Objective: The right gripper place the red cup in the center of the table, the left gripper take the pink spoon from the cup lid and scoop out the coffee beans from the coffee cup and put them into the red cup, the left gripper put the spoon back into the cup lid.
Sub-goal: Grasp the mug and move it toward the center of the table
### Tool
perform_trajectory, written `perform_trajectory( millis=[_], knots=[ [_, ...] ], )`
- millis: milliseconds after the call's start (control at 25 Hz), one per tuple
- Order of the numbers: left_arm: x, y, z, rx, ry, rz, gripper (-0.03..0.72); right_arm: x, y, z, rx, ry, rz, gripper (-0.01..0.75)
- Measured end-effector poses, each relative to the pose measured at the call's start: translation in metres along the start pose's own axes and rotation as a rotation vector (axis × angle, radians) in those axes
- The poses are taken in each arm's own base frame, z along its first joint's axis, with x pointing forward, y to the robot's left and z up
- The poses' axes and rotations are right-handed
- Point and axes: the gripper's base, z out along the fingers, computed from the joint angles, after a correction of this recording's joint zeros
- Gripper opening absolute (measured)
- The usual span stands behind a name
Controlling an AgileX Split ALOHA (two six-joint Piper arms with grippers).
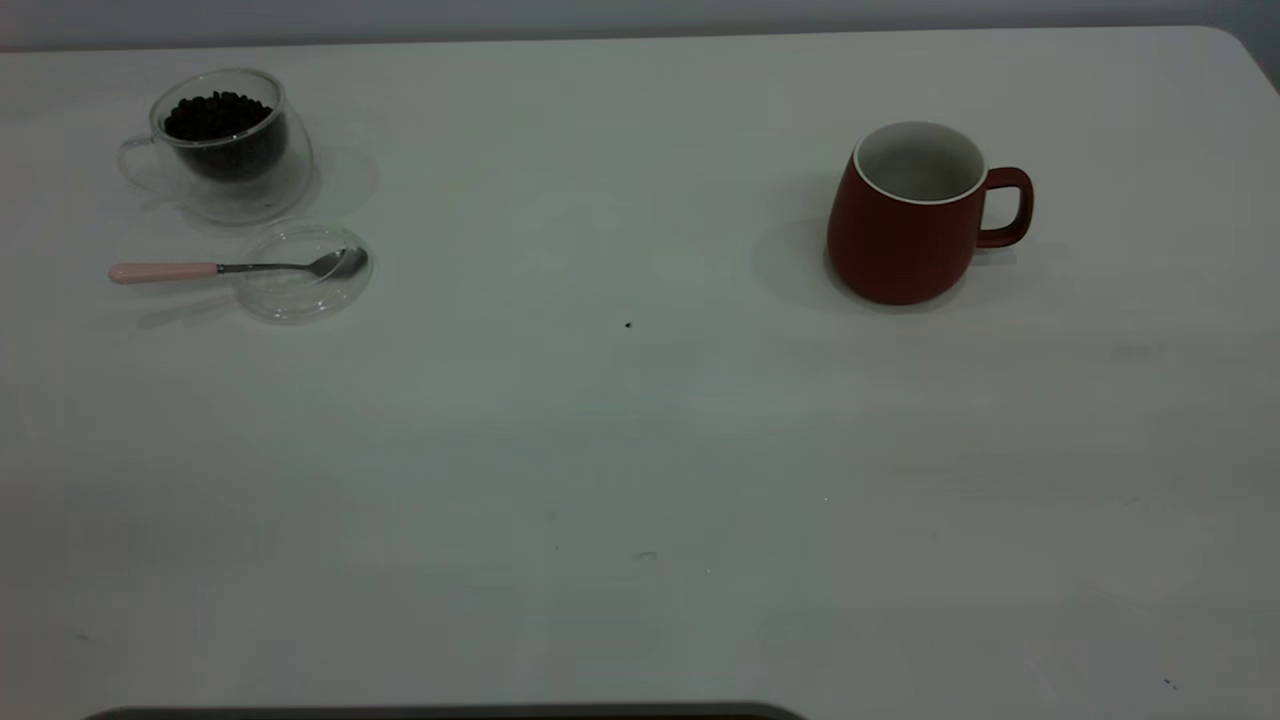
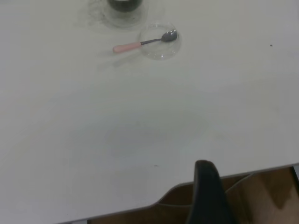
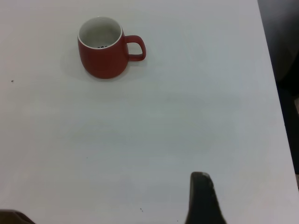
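Observation:
The red cup stands upright at the right back of the table, handle to the right; it also shows in the right wrist view. The coffee cup with coffee beans stands at the left back. In front of it lies the cup lid, with the pink spoon across it, bowl on the lid, handle pointing left. The lid and spoon show far off in the left wrist view. The left gripper is near the table's front edge; the right gripper is well short of the red cup. Neither holds anything.
A tiny dark speck lies near the middle of the table. The table's rounded corner is at the back right, and its right edge runs beside the red cup's side in the right wrist view.

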Motion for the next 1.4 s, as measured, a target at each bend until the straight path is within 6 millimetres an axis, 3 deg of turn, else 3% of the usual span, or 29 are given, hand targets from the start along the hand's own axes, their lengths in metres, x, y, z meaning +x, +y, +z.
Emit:
perform_trajectory(
  millis=[1240,1400],
  knots=[
    [0.0,0.0,0.0,0.0,0.0,0.001,0.527,0.0,0.003,0.0,-0.028,0.0,0.016,0.531],
    [0.0,0.0,0.0,0.0,0.0,0.001,0.527,-0.01,0.005,0.009,-0.067,0.057,0.037,0.537]
  ],
)
